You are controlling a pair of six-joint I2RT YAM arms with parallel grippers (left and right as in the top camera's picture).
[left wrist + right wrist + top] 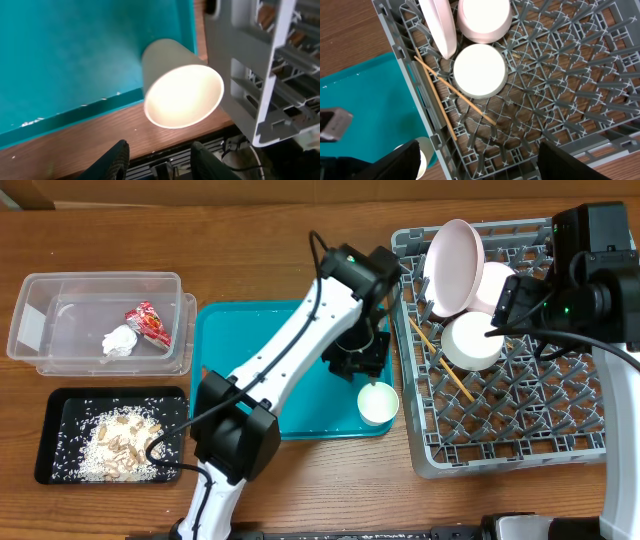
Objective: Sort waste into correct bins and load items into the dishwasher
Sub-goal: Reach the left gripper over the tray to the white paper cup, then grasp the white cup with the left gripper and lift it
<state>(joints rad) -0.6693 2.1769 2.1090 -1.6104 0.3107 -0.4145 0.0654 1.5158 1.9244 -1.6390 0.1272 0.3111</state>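
Your left arm (290,335): white tapered links, black joint housings | black cable (318,255) running along it | your right arm (590,260): black boxy housings, small green light (563,308), white lower link | your left claw (159,162): dark rounded fingers (118,159) | your right claw (482,162): black fingers (580,160)

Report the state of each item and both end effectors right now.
cup: at teal tray corner, not racked
plate: on edge in rack
white bowl, pinkish bowl: in rack
chopsticks: lying flat in rack
wrapper, tissue: in clear tub
rice scraps: in black tray
left end effector: open, empty
right end effector: open, empty
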